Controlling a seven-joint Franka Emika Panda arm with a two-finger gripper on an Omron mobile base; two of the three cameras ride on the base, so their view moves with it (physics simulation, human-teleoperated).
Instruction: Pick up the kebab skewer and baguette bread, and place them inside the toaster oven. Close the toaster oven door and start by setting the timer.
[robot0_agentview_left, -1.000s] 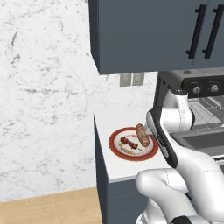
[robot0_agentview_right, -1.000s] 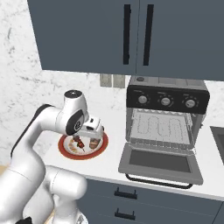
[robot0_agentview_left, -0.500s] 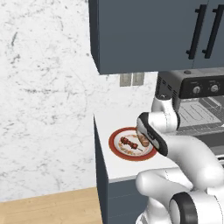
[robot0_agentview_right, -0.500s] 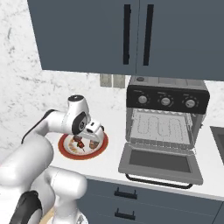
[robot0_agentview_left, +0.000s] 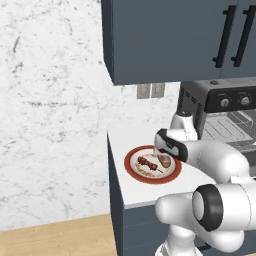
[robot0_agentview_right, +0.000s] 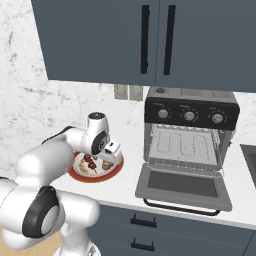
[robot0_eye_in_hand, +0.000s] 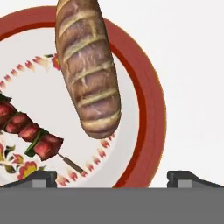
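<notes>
While fingers (robot0_eye_in_hand: 111, 177) spread wide, baguette bread (robot0_eye_in_hand: 87, 65) lies inside plate rim (robot0_eye_in_hand: 153, 109).

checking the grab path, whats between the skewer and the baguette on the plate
Nothing: in the hand view, bare patterned plate separates the kebab skewer from the baguette bread; they lie apart.

The baguette bread (robot0_eye_in_hand: 88, 70), a golden-brown oblong loaf with pale slashes across its crust, lies flat on a red-rimmed plate (robot0_eye_in_hand: 151, 105). Just beside it, apart, lies the kebab skewer (robot0_eye_in_hand: 33, 135), dark red chunks on a thin stick. The toaster oven (robot0_agentview_right: 190, 135) stands on the tabletop (robot0_agentview_right: 127, 187), well apart from the plate, its door (robot0_agentview_right: 183, 186) dropped fully open and level, rack bare.
</notes>
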